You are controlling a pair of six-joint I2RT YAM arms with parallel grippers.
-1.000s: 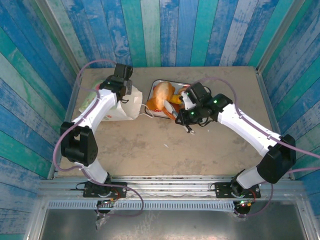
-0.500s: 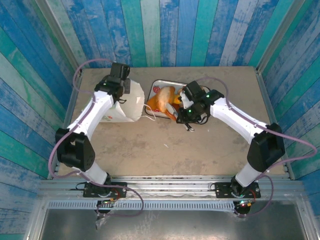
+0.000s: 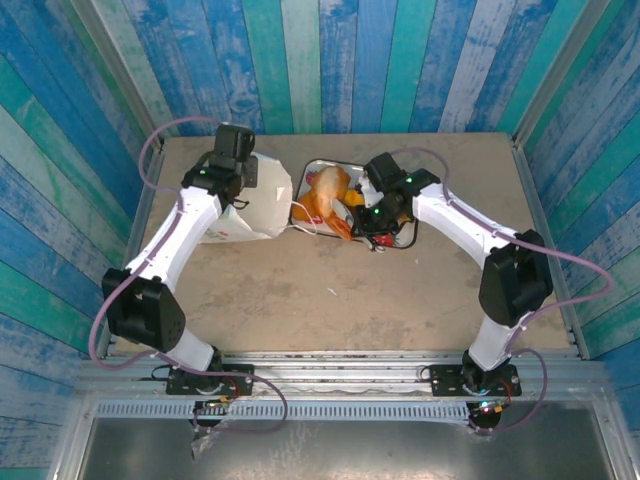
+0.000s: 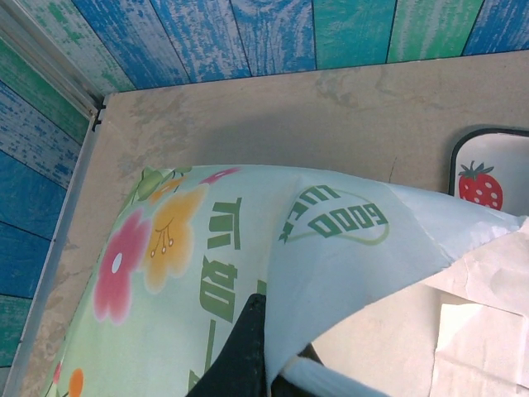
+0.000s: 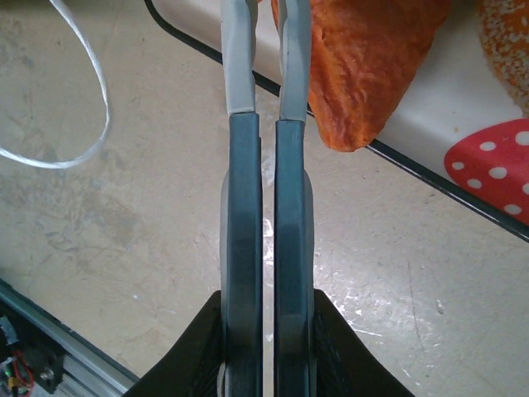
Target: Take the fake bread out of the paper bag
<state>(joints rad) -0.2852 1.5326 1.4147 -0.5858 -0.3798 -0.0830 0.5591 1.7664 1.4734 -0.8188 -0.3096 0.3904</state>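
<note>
While the left arm swung higher and further toward the upper left of the top view than a moment earlier, the right arm folded in toward the middle, its elbow now nearer the tray (image 3: 318,166). The paper bag (image 3: 258,205) was hoisted and tipped, mouth facing the tray, lower side resting on the table (image 3: 400,300). Fake bread (image 3: 325,195) lay heaped on the tray just beside the bag mouth, out of the bag as far as could be seen; whether any stayed inside could not be told. Judged: emptying nearly done, a last shake or check left. Left gripper (image 4: 273,364) pinched a fold of the bag wall at the bottom of its wrist view. Right gripper (image 5: 266,50) had fingers slightly apart, tips at the tray rim beside an orange roll. Cord handle (image 5: 74,124) lay loose at upper left of that view
</note>
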